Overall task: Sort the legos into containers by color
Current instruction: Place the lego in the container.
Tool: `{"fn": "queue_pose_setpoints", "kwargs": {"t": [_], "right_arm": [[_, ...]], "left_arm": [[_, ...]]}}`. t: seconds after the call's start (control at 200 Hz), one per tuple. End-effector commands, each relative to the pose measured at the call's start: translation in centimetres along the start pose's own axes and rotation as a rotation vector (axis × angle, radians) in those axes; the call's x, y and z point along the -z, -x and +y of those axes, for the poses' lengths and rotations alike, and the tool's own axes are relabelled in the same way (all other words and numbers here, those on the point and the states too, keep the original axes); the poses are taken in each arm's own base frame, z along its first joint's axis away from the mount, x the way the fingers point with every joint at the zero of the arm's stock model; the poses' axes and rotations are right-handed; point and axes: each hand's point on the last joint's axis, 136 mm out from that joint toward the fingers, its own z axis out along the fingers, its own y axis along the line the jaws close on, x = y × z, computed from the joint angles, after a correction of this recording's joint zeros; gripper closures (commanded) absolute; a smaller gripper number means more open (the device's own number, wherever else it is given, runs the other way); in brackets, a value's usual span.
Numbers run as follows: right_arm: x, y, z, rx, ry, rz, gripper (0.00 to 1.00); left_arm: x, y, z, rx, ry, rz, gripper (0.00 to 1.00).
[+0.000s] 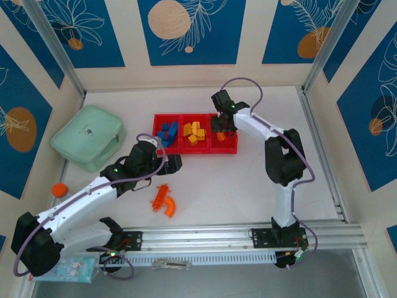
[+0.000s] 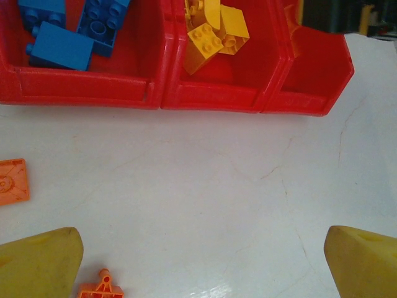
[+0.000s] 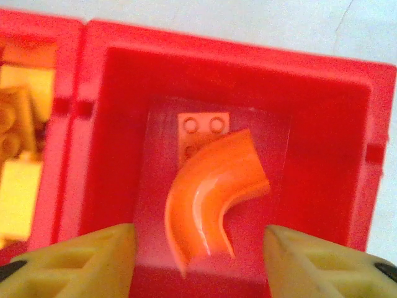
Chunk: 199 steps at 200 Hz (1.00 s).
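Right end effector [image 3: 200, 257] of mine gapes over a curved orange plastic brick [image 3: 211, 192]. It lies in a red plastic tray [image 3: 217, 43]

Looking down past the left pincer [image 2: 201, 267], its two yellow fingertips [image 2: 37, 264] sit at the near corners, spread wide over the white table [image 2: 205, 186]. The red tray [image 2: 211, 96] runs along the far side. Its left bin holds blue bricks [image 2: 62, 43], the middle bin holds yellow bricks [image 2: 214, 34], and I can't really make out what's in the right bin. A flat orange plate [image 2: 12, 181] lies at the left edge, and a small orange piece [image 2: 100, 287] sits just beside the left fingertip.
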Motion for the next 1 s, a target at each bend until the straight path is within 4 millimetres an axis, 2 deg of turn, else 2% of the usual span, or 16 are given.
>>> {"fn": "queue_pose_setpoints", "kwargs": {"t": [0.0, 0.085, 0.18, 0.295, 0.46, 0.685, 0.835, 0.99], "right_arm": [[1.7, 1.9, 0.1, 0.013, 0.006, -0.04, 0.35], [3.0, 1.6, 1.1, 0.023, 0.034, -0.054, 0.33], [4.7, 0.1, 2.4, 0.036, 0.064, -0.058, 0.31], [6.6, -3.0, 5.0, 0.062, 0.14, -0.032, 0.28], [8.6, -8.5, 9.1, 0.167, 0.189, 0.021, 0.24], [9.8, -16.1, 14.0, 0.222, 0.279, 0.133, 0.19], [9.8, -20.7, 17.1, 0.275, 0.302, 0.18, 0.16], [9.6, -23.7, 19.6, 0.299, 0.326, 0.211, 0.13]], "left_arm": [[0.6, 1.8, -1.0, -0.005, -0.031, -0.048, 0.01], [1.0, 1.9, -0.7, -0.002, -0.025, -0.054, 0.01], [1.7, 1.8, -0.2, 0.002, -0.015, -0.064, 0.01], [2.7, 1.2, 0.9, 0.012, 0.004, -0.067, 0.01], [4.3, -0.5, 3.2, 0.032, 0.061, -0.051, 0.01], [6.7, -2.8, 6.0, 0.074, 0.12, -0.053, 0.01], [8.0, -4.0, 7.8, 0.103, 0.173, -0.058, 0.01], [9.2, -4.8, 9.1, 0.134, 0.203, -0.071, 0.01]]}}
